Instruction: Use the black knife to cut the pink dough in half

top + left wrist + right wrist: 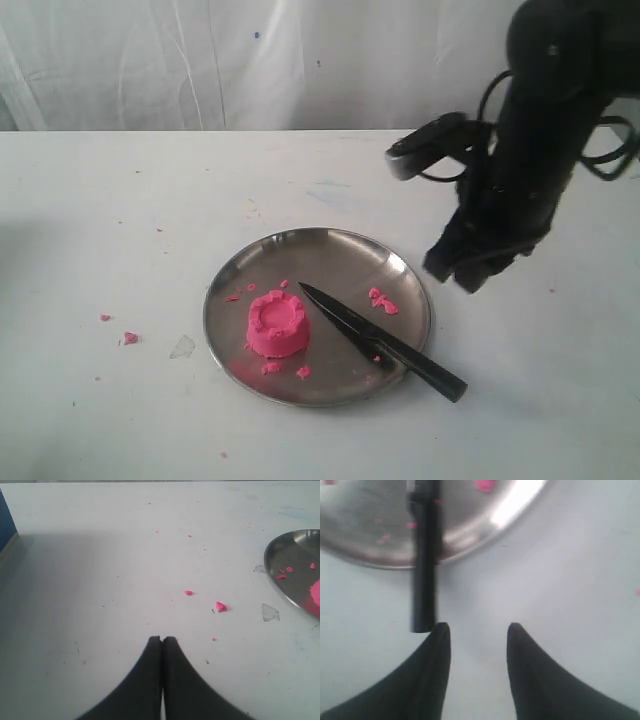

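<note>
The pink dough (277,323), a round moulded lump with a dented top, stands on the left part of the round metal plate (330,250); its edge shows in the left wrist view (315,595). The black knife (385,343) lies across the plate, tip beside the dough, handle (423,575) sticking out over the plate's near right rim. My right gripper (463,272) hangs open above the table just right of the plate, past the handle's end (477,626). My left gripper (162,639) is shut and empty over bare table left of the plate.
Small pink crumbs lie on the plate (383,301) and on the table to its left (129,338) (220,606). A white cloth backdrop hangs behind the table's far edge (200,60).
</note>
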### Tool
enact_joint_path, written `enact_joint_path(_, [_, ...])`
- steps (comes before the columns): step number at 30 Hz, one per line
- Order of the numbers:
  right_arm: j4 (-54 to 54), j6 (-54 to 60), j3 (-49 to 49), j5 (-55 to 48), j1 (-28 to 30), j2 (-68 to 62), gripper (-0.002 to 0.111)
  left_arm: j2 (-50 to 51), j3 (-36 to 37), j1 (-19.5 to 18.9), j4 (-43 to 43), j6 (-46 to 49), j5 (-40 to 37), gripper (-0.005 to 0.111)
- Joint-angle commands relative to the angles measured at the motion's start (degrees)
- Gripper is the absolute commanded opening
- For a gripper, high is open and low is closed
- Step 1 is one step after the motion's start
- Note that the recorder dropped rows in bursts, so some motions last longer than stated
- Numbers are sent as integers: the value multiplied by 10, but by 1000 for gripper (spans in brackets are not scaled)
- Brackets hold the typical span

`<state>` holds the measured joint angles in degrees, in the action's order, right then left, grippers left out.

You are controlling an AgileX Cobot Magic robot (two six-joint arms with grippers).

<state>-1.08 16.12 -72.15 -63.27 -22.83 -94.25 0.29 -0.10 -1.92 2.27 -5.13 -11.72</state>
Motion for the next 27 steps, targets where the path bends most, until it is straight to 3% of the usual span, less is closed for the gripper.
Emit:
enact_joint_path(1, [-158,-142,63,100,84,58,36,-3,1,4,3,-1,1,0])
enact_joint_path(5, [-256,-296,139,124,169,77,36,-3,1,4,3,-1,1,0])
enact_joint_path(9, [-201,-312,216,211,206,78,36,-3,1,4,3,-1,1,0])
enact_joint_path(12, [-97,-214,243,271,204,78,36,-3,1,4,3,-1,1,0])
enact_joint_path(18, [119,-49,205,262,215,72,36,-3,1,4,3,-1,1,0])
enact_joint_path(20, [266,61,173,224,247,56,36,-3,1,4,3,-1,1,0])
enact_joint_path(21, [415,173,162,162,271,33,32,-3,1,4,3,-1,1,0])
enact_joint_path(23, [591,349,163,22,280,-13,23,-3,1,4,3,-1,1,0])
enact_joint_path(25, [643,436,163,-30,279,-45,20,-3,1,4,3,-1,1,0])
enact_joint_path(27, [630,440,163,-12,279,-62,21,-3,1,4,3,-1,1,0])
